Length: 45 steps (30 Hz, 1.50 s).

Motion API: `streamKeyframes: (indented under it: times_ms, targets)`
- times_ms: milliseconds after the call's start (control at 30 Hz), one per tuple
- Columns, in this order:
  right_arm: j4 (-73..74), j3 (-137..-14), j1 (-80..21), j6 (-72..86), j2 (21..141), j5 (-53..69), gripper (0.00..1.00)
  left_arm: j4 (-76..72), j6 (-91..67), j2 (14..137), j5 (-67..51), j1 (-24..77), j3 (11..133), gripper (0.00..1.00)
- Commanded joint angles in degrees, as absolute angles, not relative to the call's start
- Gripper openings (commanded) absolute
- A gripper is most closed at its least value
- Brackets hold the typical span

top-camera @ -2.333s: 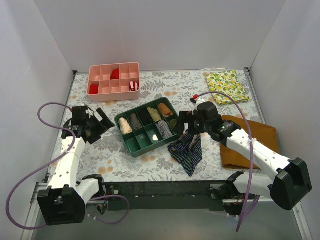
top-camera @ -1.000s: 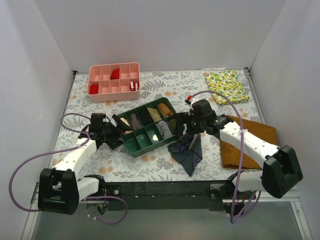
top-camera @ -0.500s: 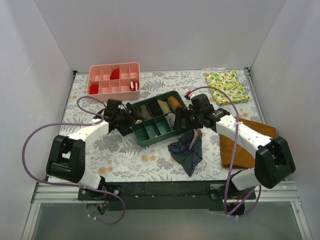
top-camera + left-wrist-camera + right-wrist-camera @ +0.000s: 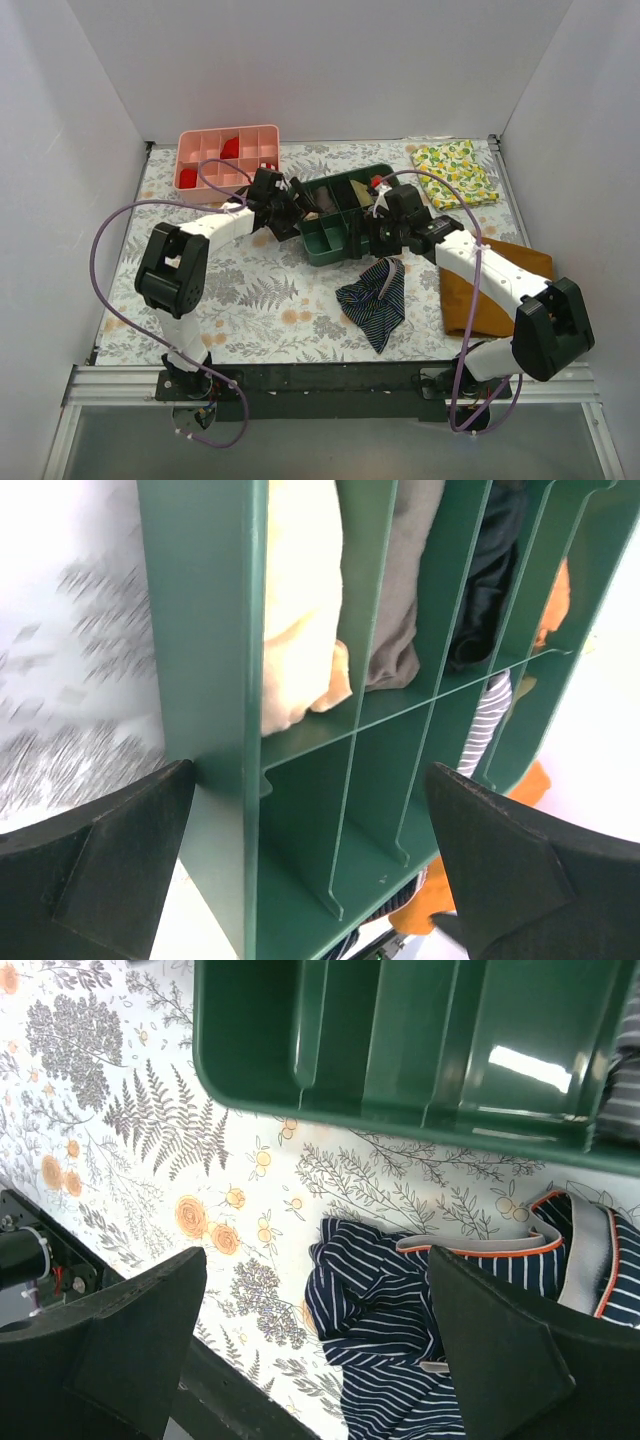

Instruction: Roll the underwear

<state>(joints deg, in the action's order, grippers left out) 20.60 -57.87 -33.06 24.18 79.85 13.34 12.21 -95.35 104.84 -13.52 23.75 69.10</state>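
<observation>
Overhead, underwear (image 4: 373, 312): crumpled in a heap on the counter (image 4: 250, 300), just in front of the green tray (image 4: 325, 254) and just beside the mustard cloth (image 4: 505, 290). Neither hand touches it.
Overhead, left hand (image 4: 290, 207): at the tray's left end, spread wide and holding no cloth.
Overhead, right hand (image 4: 362, 238): at the tray's right near corner, behind the heap, also spread wide.
Overhead, open room: bare floral counter lies left of the heap. The pink tray (image 4: 228, 187) and lemon-print cloth (image 4: 455, 172) sit well apart at the back.
Left wrist, left hand (image 4: 310, 780): its fingers (image 4: 90, 870) stand far apart either side of the tray's wall and seem to clamp nothing. Rolled cloths (image 4: 295, 630) fill the far compartments.
Left wrist, underwear: only partly visible here.
Right wrist, right hand (image 4: 318, 1260): open and empty, hanging over the tray's near rim and the heap.
Right wrist, underwear (image 4: 420, 1305): bunched navy stripes, with the grey, orange-edged waistband (image 4: 585, 1250) lying uppermost at the right.
Handling: probably light, limp and quick to slump. It likely needs flattening before it will roll.
Hold: the waistband or a hem corner looks the firmest place to pinch.
Edges: the tray's wall is close behind and the counter's dark front rail (image 4: 50, 1260) near in front, so spreading leftward seems safest.
</observation>
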Motion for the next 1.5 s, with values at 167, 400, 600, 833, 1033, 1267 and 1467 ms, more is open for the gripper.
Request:
streamKeyframes:
  times_ms: [167, 400, 600, 833, 1033, 1267, 1467]
  targets:
    - [18.54, -60.98, -32.96, 20.84, 85.32, 10.72, 0.98, 13.71, -87.9, 111.79, -17.22, 23.91, 87.0, 0.98]
    - [21.51, -68.1, -32.78, 18.64, 92.71, 3.36, 0.99, 19.24, -82.53, 106.1, -14.77, 23.91, 90.27, 0.98]
    - [25.39, -72.33, -32.08, 16.18, 97.03, -7.81, 0.99, 22.23, -78.84, 91.95, -12.04, 23.91, 83.61, 0.98]
    - [23.47, -67.33, -30.32, 12.75, 96.86, -9.32, 0.98, 25.66, -76.91, 79.99, -8.44, 23.91, 74.81, 0.98]
    - [14.4, -69.4, -29.53, 8.0, 99.74, -6.15, 0.99, 27.06, -76.73, 75.94, -9.31, 23.91, 70.75, 0.98]
    - [16.43, -81.27, -29.0, 7.47, 110.02, -1.24, 0.99, 30.76, -75.15, 70.76, -6.86, 23.91, 67.24, 0.98]
    - [15.12, -85.42, -29.09, 11.25, 114.69, 5.18, 0.99, 31.29, -76.72, 67.42, -6.33, 23.91, 63.28, 0.98]
